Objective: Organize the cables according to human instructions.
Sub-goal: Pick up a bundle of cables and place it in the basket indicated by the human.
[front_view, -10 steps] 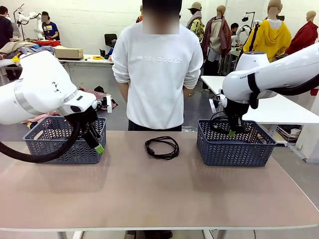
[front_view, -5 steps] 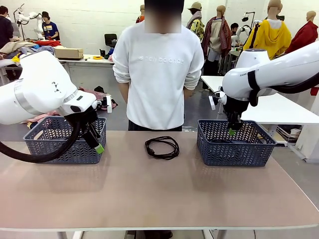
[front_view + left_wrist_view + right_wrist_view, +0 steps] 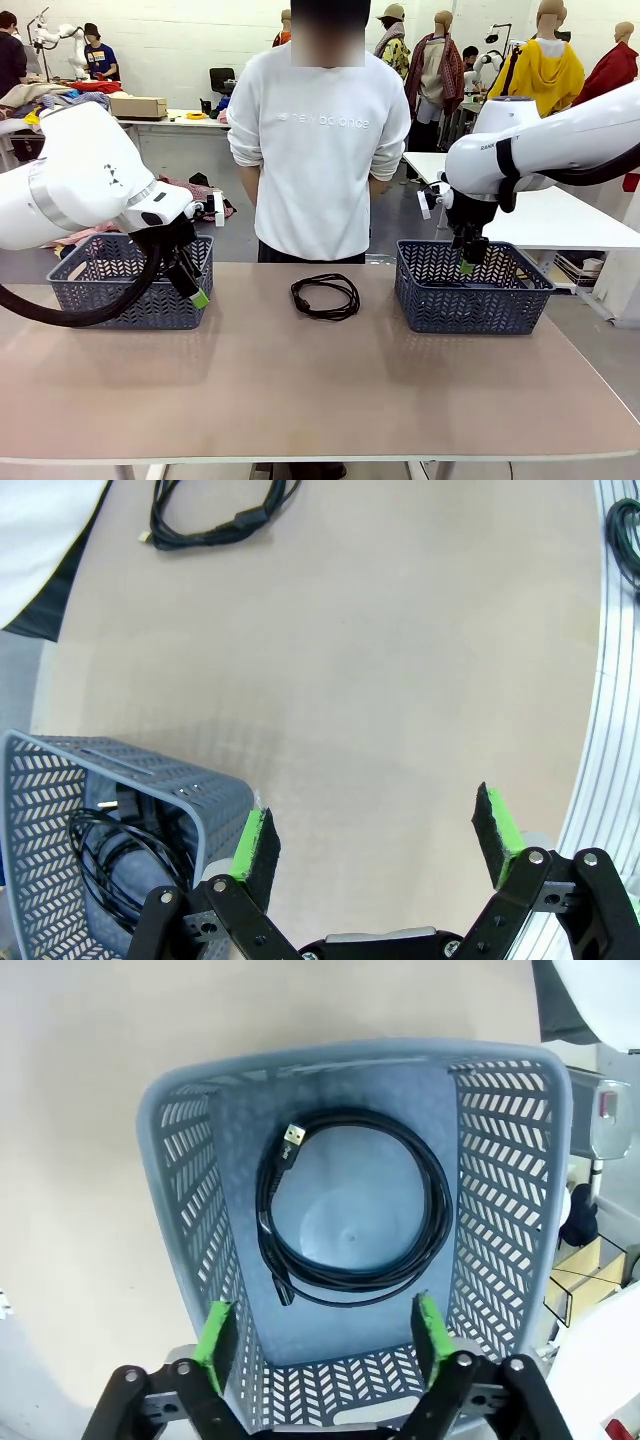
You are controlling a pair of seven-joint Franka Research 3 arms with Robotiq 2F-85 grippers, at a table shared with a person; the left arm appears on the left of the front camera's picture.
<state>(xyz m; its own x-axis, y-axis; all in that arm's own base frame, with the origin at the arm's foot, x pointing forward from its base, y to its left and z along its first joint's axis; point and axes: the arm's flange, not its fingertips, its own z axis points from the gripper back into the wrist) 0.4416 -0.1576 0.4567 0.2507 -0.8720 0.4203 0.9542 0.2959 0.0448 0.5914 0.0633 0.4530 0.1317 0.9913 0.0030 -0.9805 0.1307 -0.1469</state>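
Observation:
One coiled black cable (image 3: 325, 297) lies on the table's middle, in front of the person; the left wrist view has it at the top (image 3: 215, 510). A second coil (image 3: 350, 1210) lies flat on the floor of the right basket (image 3: 470, 300), directly under my right gripper (image 3: 467, 262), which hovers open and empty (image 3: 325, 1335) above it. My left gripper (image 3: 195, 290) hangs open and empty (image 3: 365, 835) at the front right corner of the left basket (image 3: 110, 300), in which another black cable (image 3: 110, 850) rests.
A person in a white sweatshirt (image 3: 318, 150) stands at the far edge between the baskets, hands out of sight behind the back. The basket walls (image 3: 160, 1110) end below the right gripper's fingers. Bare tabletop (image 3: 320, 390) stretches across the near half.
The right gripper opened and dropped the coiled cable it was holding into the right basket, then rose slightly. The left arm and the cable on the table stayed put.

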